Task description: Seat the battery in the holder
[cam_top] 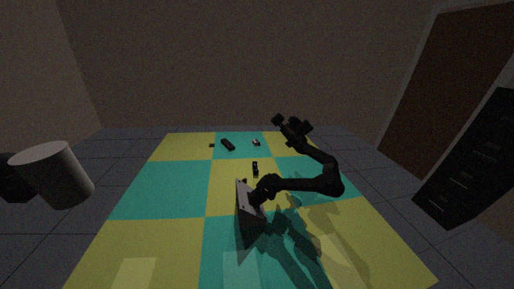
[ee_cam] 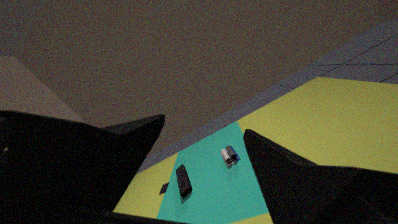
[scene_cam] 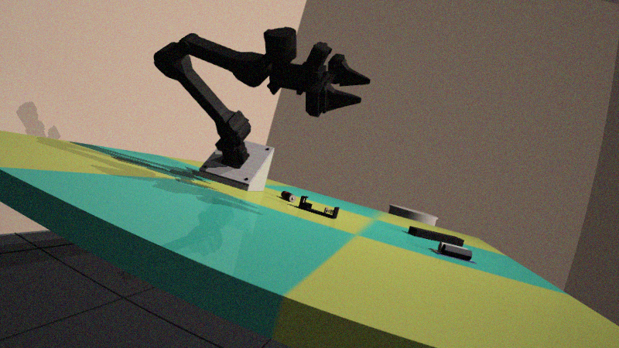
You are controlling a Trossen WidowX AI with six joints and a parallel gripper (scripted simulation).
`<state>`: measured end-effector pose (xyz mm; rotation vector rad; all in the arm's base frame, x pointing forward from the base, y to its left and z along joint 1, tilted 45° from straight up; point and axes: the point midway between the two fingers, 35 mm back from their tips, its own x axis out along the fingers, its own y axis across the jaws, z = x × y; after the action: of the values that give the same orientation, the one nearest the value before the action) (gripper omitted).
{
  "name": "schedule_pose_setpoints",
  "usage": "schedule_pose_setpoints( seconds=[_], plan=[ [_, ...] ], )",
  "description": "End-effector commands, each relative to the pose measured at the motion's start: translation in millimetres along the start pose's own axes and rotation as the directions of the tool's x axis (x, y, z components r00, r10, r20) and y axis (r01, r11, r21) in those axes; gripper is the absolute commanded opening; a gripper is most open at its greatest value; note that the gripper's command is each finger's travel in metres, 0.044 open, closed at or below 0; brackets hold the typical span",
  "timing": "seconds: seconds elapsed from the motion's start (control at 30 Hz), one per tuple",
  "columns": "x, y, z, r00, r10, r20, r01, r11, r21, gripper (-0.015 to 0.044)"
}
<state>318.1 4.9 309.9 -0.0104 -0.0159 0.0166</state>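
Battery (scene_cam: 288, 196): lying on its side on the bench (scene_cam: 259, 250), just beside the holder (scene_cam: 318, 207), at 10 o'clock from it in the exterior view. Not in the holder yet. Fingers (scene_cam: 346, 76) spread wide, pinching nothing, high over the bench. Black bar (scene_cam: 435, 236) and grey roller (scene_cam: 454, 250) well apart at 4 o'clock. Arm base (scene_cam: 242, 168) near at 10 o'clock.

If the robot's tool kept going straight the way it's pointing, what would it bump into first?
Probably nothing soon. The open tool is high above the table, pointing outward and only slightly down. In the wrist view, a small grey cylinder and a black bar lie between its fingers, but far off; depth is unclear.
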Motion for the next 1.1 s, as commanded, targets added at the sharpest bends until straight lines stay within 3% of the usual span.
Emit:
schedule_pose_setpoints(
  seconds=[0.0, 0.1, 0.17, 0.23, 0.33, 0.43, 0.57, 0.7, 0.8, 1.07],
  plan=[
    [1.6, 0.9, -4.0, 1.000, 0.000, -0.016, -0.001, 1.000, -0.011, 0.0374],
    [16.8, 14.9, -61.2, 0.969, 0.004, -0.245, -0.050, 0.982, -0.183, 0.0295],
    [19.7, 26.8, -107.3, 0.907, -0.001, -0.420, -0.147, 0.936, -0.321, 0.0243],
    [15.1, 37.2, -148.7, 0.822, -0.017, -0.569, -0.278, 0.860, -0.429, 0.0229],
    [-5.7, 50.3, -210.8, 0.638, -0.078, -0.766, -0.548, 0.653, -0.523, 0.0229],
    [-37.2, 55.8, -258.6, 0.434, -0.182, -0.882, -0.802, 0.367, -0.471, 0.0229],
    [-85.7, 51.0, -299.4, 0.184, -0.382, -0.906, -0.983, -0.067, -0.171, 0.0229],
    [-128.8, 36.7, -313.9, 0.020, -0.615, -0.788, -0.863, -0.408, 0.297, 0.0229],
    [-140.8, 30.9, -313.6, -0.009, -0.694, -0.720, -0.746, -0.475, 0.468, 0.0229],
    [-140.7, 30.2, -314.4, -0.009, -0.694, -0.720, -0.746, -0.475, 0.468, 0.0229]
  ],
)
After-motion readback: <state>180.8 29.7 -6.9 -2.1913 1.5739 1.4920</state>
